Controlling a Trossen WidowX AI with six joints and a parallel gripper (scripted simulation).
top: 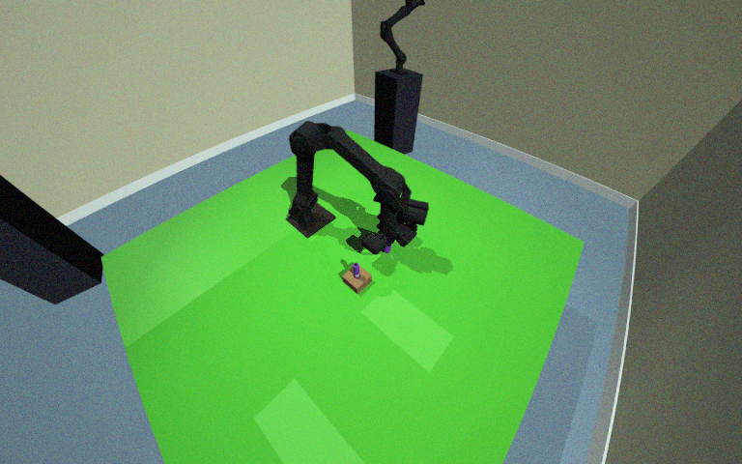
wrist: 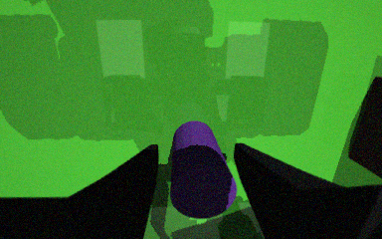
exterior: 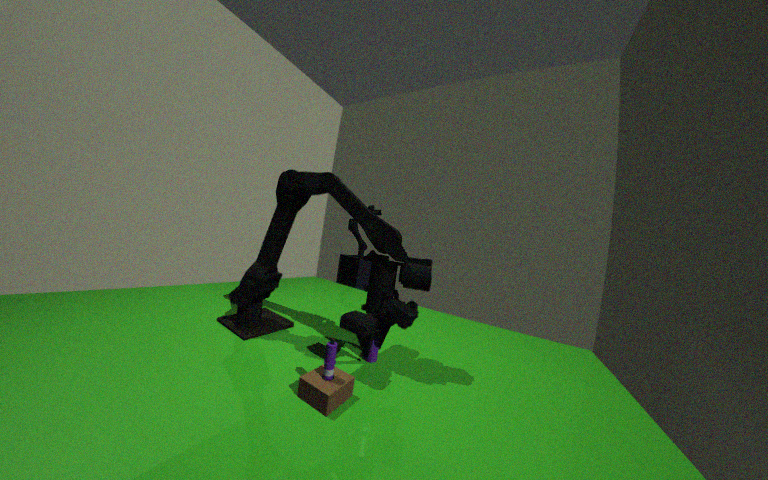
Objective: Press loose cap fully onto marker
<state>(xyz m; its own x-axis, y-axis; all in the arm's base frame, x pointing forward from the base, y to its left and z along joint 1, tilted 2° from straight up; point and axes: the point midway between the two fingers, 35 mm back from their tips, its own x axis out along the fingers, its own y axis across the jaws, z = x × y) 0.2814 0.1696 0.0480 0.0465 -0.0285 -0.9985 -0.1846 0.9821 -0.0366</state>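
hand (wrist: 196,164) released, astride cap (wrist: 201,171) | marker (exterior: 330,358) upright in holder block (exterior: 325,390)

Markers: one marker (exterior: 330,357) is being counted.
Caps: one cap (wrist: 201,169) is being counted.
Holder blocks: one holder block (exterior: 325,390) is being counted.
Arms: two arms are being counted.
Grippers: one gripper (wrist: 195,171) is being counted.
Dark pedestals: two dark pedestals are being counted.
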